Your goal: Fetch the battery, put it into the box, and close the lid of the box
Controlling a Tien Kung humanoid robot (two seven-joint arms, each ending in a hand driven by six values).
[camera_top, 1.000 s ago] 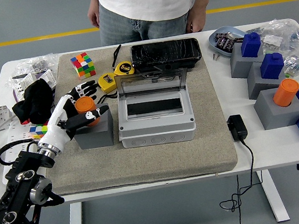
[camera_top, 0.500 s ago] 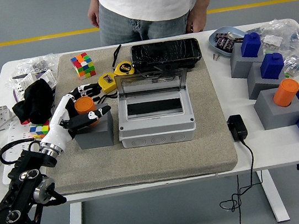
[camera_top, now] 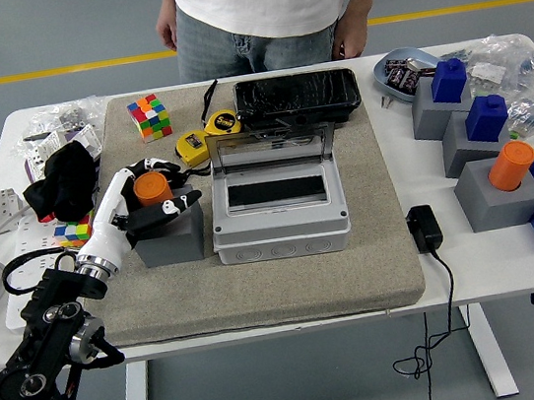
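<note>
head view, task at its 1st stage. the battery [camera_top: 152, 186], an orange cylinder, stands upright in a grey block [camera_top: 169, 236] at centre left of the frame, on the tan mat [camera_top: 288, 281] covering the white surface [camera_top: 514, 260]. the left hand [camera_top: 143, 194] reaches in from the lower left; its fingers [camera_top: 171, 208] curl around the battery, thumb side in front and the others behind, apparently closing on it, though firm contact cannot be confirmed. the battery is not yet lifted. the box [camera_top: 279, 213], grey, sits just right of the block at frame centre with its transparent lid [camera_top: 268, 147] raised and its interior showing nothing inside. judged remaining: lift the battery, carry it to the box, release it, shut the lid. the right hand is out of view. a person [camera_top: 265, 11] stands at the top of the frame, hands at the sides, touching nothing.

compared with the frame 1 s earlier, the left hand has shifted slightly toward the lower right and its fingers wrap more closely around the battery; battery, block, box and lid are unchanged in position.
</note>
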